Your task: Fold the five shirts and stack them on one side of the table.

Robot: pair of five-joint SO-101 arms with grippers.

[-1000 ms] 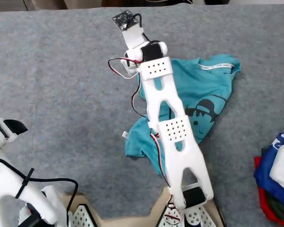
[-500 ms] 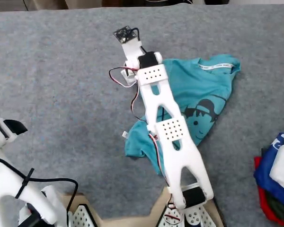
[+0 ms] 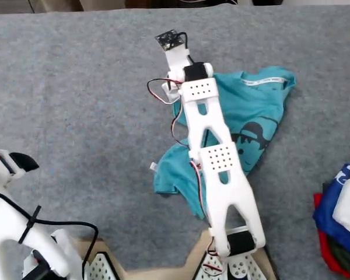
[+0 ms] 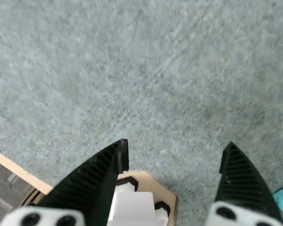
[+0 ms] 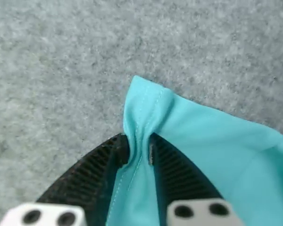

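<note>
A teal shirt (image 3: 254, 111) with a dark cartoon print lies crumpled on the grey table cover, right of centre. My right gripper (image 3: 176, 87) sits at the shirt's far left edge. In the right wrist view the right gripper (image 5: 139, 150) is shut on a pinched fold of the teal shirt (image 5: 203, 141) at its hemmed corner. My left gripper (image 3: 14, 163) hangs near the front left corner, far from the shirt. In its own view the left gripper (image 4: 178, 150) is open over bare grey cover, nothing between its fingers.
A stack of folded shirts (image 3: 341, 221), blue, red, white and dark, lies at the table's right edge. The arms' wooden bases (image 3: 163, 271) stand along the front edge. Grey cover (image 3: 76, 87) stretches across the left and back.
The right arm has come down a little and closed its gripper on the shirt's edge, the teal cloth staying in place. The left arm has barely moved.
</note>
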